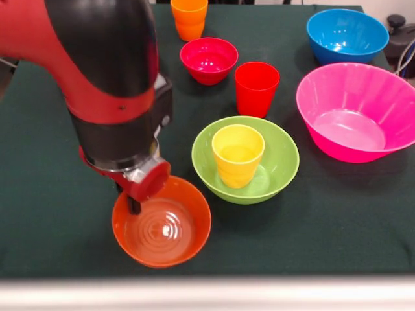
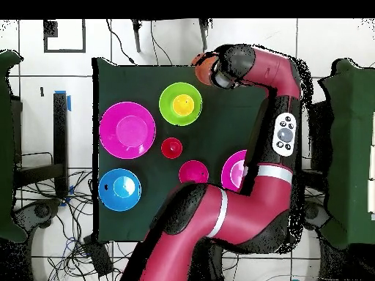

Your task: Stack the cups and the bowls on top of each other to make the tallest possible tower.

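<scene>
My gripper (image 1: 133, 205) hangs at the far left rim of the small orange bowl (image 1: 165, 227), which is held up near the table's front edge and shows its ringed bottom. One dark finger (image 1: 134, 206) reaches inside the rim, and the gripper looks shut on it. The yellow cup (image 1: 238, 155) stands upright in the lime-green bowl (image 1: 284, 162), just right of the orange bowl. The red cup (image 1: 256, 87), crimson bowl (image 1: 209, 59) and orange cup (image 1: 189, 18) stand behind. In the overhead view the arm covers most of the orange bowl (image 2: 203, 67).
A blue bowl (image 1: 347, 35) and a large hot-pink bowl (image 1: 356, 110) stand at the right. The overhead view shows a second pink bowl (image 2: 236, 170) half under the arm. The table's front edge (image 1: 207, 278) runs just below the orange bowl.
</scene>
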Available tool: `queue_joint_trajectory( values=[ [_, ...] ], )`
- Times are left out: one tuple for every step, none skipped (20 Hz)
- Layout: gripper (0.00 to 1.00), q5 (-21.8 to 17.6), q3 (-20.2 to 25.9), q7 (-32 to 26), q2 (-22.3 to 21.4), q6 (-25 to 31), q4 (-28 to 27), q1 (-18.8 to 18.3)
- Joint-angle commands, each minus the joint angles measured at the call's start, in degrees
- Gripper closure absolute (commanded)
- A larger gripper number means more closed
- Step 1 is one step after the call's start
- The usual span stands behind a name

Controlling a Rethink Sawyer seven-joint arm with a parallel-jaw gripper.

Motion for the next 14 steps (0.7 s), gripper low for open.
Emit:
queue_joint_trajectory(
  values=[
    [1.0,0.98,2.67,-17.41,-7.18,13.22,3.43,-1.73],
    [1.0,1.9,2.03,-17.18,-10.01,12.14,7.78,-1.9],
    [1.0,1.99,2.26,-17.38,-10.19,12.69,7.62,-2.09],
    [1.0,2.08,2.49,-17.58,-10.38,13.24,7.46,-2.28],
    [1.0,2.21,2.73,-17.79,-10.56,13.68,7.22,-2.49],
    [1.0,2.28,2.86,-17.93,-10.68,13.92,7.22,-2.64],
    [1.0,2.35,3.0,-18.18,-10.74,14.37,6.88,-2.8],
    [1.0,2.51,3.06,-18.3,-11.08,14.29,7.25,-2.86],
    [1.0,2.58,3.22,-18.75,-11.15,14.58,6.99,-3.0],
    [1.0,2.67,3.29,-18.98,-11.4,14.62,7.12,-3.04],
    [1.0,2.77,3.36,-19.2,-11.64,14.66,7.24,-3.08],
    [1.0,3.21,3.33,-19.5,-12.65,13.71,9.01,-3.22],
    [1.0,3.79,3.43,-19.51,-13.75,12.43,11.04,-3.39],
    [1.0,4.36,3.53,-19.53,-14.84,11.16,13.07,-3.56]
  ],
)
